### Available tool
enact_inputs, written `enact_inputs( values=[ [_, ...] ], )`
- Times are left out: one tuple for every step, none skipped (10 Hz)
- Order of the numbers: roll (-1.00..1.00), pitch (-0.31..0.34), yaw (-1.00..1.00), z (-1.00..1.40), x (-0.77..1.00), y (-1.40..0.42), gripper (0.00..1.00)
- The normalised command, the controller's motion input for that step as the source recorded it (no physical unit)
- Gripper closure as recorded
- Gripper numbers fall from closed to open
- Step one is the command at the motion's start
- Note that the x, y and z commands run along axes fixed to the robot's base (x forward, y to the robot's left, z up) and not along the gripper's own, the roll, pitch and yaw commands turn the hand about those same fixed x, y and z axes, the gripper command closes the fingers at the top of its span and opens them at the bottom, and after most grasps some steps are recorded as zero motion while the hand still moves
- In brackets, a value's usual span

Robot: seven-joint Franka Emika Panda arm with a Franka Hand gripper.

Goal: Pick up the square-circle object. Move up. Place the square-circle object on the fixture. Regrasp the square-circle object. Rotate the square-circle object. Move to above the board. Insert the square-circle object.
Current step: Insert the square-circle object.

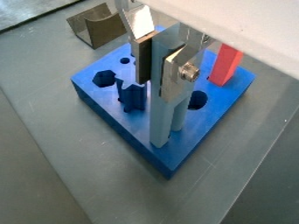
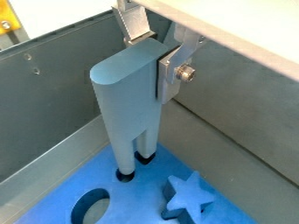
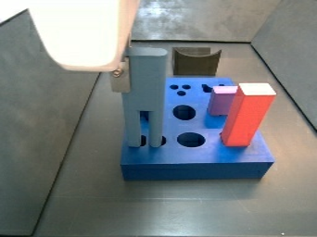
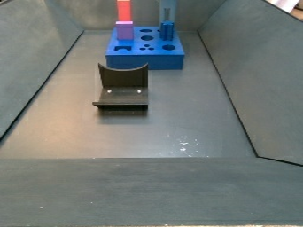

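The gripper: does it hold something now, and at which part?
The gripper clamps the slim grey-blue bar-shaped peg near its upper end; its lower end is at the blue board.

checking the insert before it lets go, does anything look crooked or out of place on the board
Nothing stands out. The square-circle object stands upright, its two prongs down at the holes in the board, with the tool shut on its upper part. The red block is upright, and the fixture is bare.

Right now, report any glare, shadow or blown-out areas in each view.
In a side view a blown-out white blur hides the gripper above the square-circle object on the board. In both wrist views a pale, overexposed band fills one corner. In a side view from farther off, small glints mark the floor on the near side of the fixture, whose underside is shadowed.
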Motion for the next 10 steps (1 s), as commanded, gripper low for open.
enact_inputs(
  values=[
    [0.17,-0.074,-0.09,-0.37,0.10,0.00,1.00],
    [0.16,-0.056,-0.08,-0.35,0.06,0.00,1.00],
    [0.13,-0.054,-0.09,-0.33,0.05,0.00,1.00],
    [0.14,-0.080,-0.07,-0.37,0.00,0.00,1.00],
    [0.15,-0.139,-0.04,-0.52,0.00,-0.04,1.00],
    [0.11,-0.124,-0.04,-0.52,0.05,-0.05,1.00],
    [0.15,-0.119,-0.03,-0.51,0.01,-0.05,1.00],
    [0.16,-0.110,0.00,-0.58,0.09,0.00,1.00],
    [0.15,-0.121,0.00,-0.65,0.13,0.00,1.00],
    [0.13,-0.106,-0.01,-0.64,0.14,0.00,1.00]
  ],
)
